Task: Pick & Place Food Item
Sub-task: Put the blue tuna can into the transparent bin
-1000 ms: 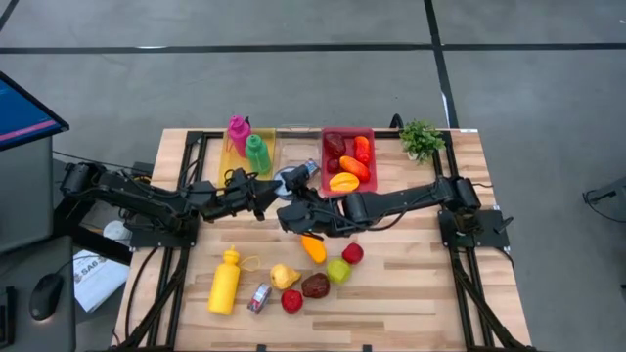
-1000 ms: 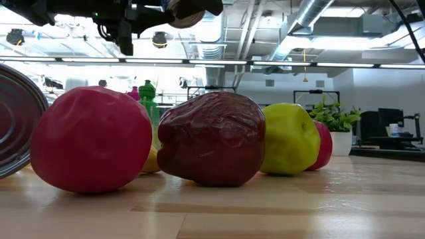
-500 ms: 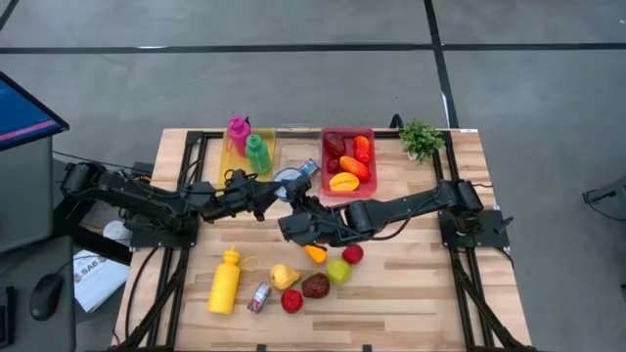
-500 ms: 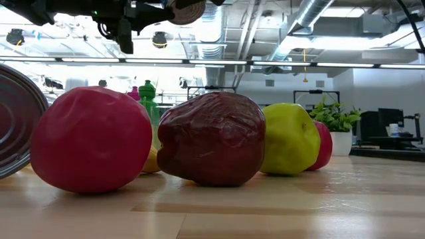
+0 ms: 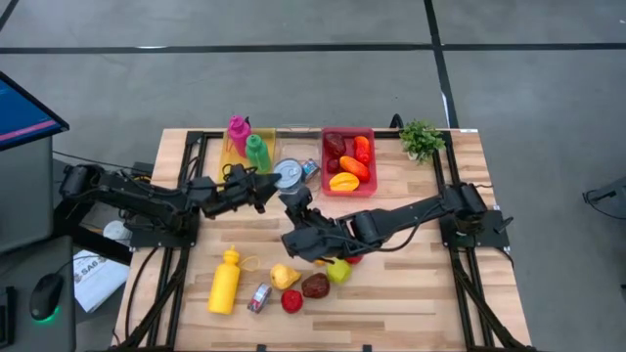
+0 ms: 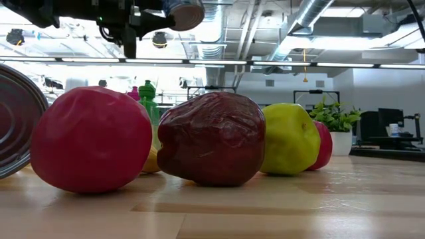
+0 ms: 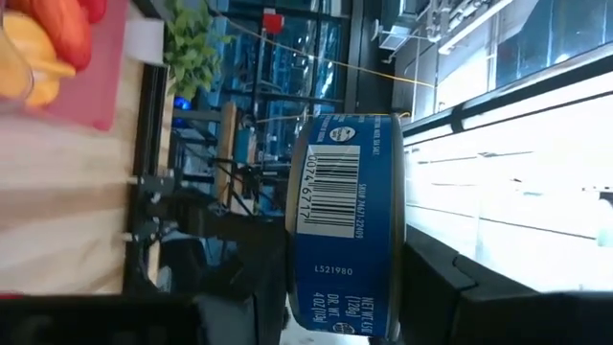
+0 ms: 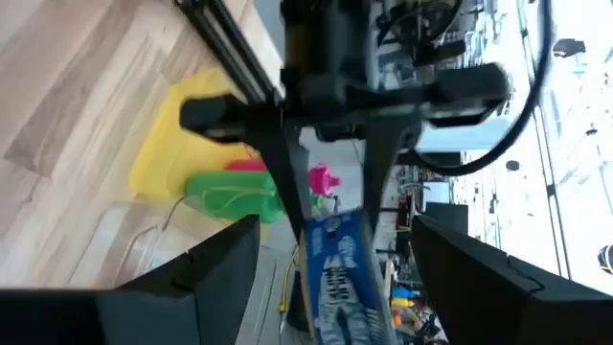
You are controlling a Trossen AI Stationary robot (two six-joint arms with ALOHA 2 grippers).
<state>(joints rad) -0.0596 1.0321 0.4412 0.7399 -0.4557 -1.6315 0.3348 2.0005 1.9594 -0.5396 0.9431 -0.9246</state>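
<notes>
Left pincer (image 5: pixel 275 186) is gripping one blue-labelled can (image 7: pixel 347 225) aloft; right pincer (image 5: pixel 296 208) is hanging part-open, empty — two bottles (image 5: pixel 248 147) are standing in the yellow bin (image 5: pixel 232 160).

Right arm (image 5: pixel 391 217) covers the orange fruit beside the green apple (image 5: pixel 338 272); only slivers show. Low view: silver can (image 6: pixel 16 119) cut off at the frame edge. Small object (image 5: pixel 258 297) near the yellow bottle (image 5: pixel 225 282) too small to identify.

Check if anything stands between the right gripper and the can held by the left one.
Nothing visible: the open right gripper faces the can in the left gripper across bare air.
</notes>
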